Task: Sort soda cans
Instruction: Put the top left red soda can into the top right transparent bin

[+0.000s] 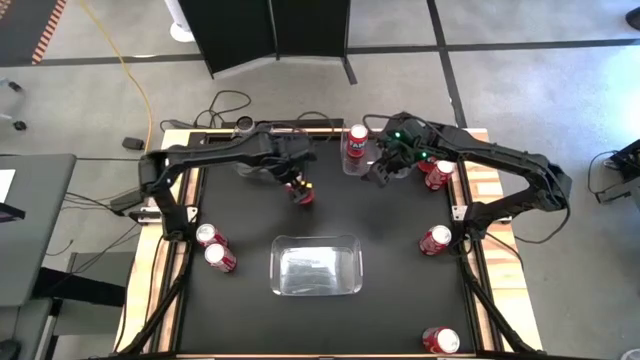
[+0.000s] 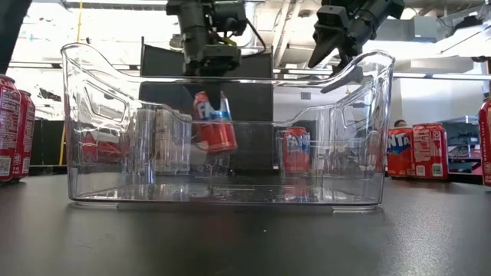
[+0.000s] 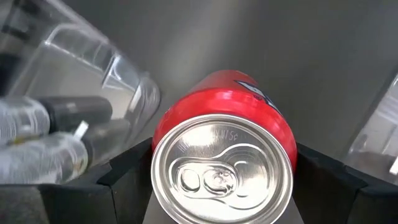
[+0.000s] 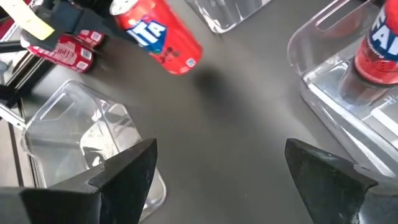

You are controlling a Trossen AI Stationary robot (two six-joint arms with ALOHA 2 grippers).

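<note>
— How far along is the sorting?

— Early, I'd judge. The left gripper holds a red can tilted above the tabletop, fingers clamped on its sides. One can stands in the far bin; the near bin looks empty.

— And the right gripper?

— Beside the far bin, fingers spread wide, holding nothing. Loose cans wait at both tabletop edges.
</note>
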